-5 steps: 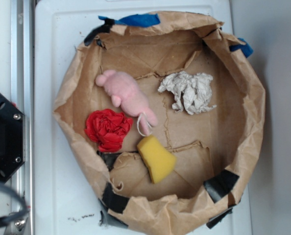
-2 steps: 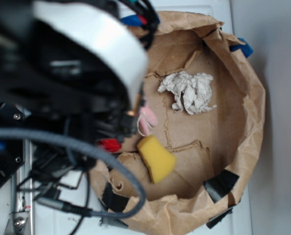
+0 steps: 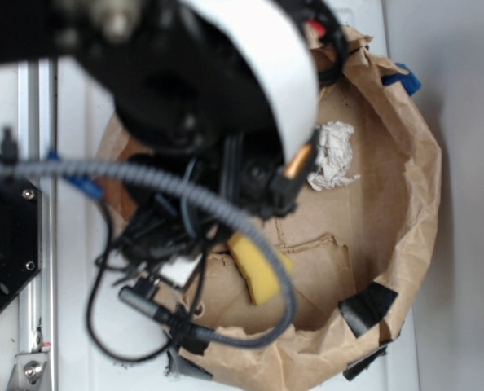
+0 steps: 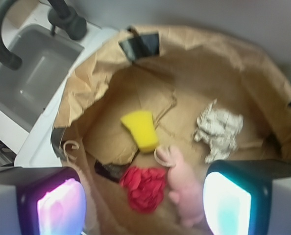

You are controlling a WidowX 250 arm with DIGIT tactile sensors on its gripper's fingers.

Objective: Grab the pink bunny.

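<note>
Brown paper, crumpled into a shallow bowl point(image 4: 219, 54) with black tape patches, sits on a white countertop point(image 4: 37, 142). Wrist view, left to right: grey sink point(image 4: 33, 78) with a dark faucet point(image 4: 67, 19) at upper left, then the bowl holding a yellow sponge point(image 4: 140, 129), a red cloth ball point(image 4: 145, 188), the pink bunny point(image 4: 184, 188), and a wad of white crumpled paper point(image 4: 219, 129) at right. Grey wall behind.

Pink bunny: pale pink, fuzzy, long body, stubby limb sticking out on its left side, thin white string loop at its upper end touching the sponge's lower corner. It lies on the bowl floor just right of the red ball, touching it.

Gripper point(image 4: 145, 208): two glowing finger pads at the bottom corners of the wrist view, spread wide apart, nothing between them pinched. The bunny lies between the pads, closer to the right one, its lower end near the frame bottom; the red ball also lies in the gap.

Exterior view: the arm point(image 3: 193, 90) and its cables cover the left half of the bowl, hiding the bunny; only the sponge, the paper wad and the right bowl wall show.
</note>
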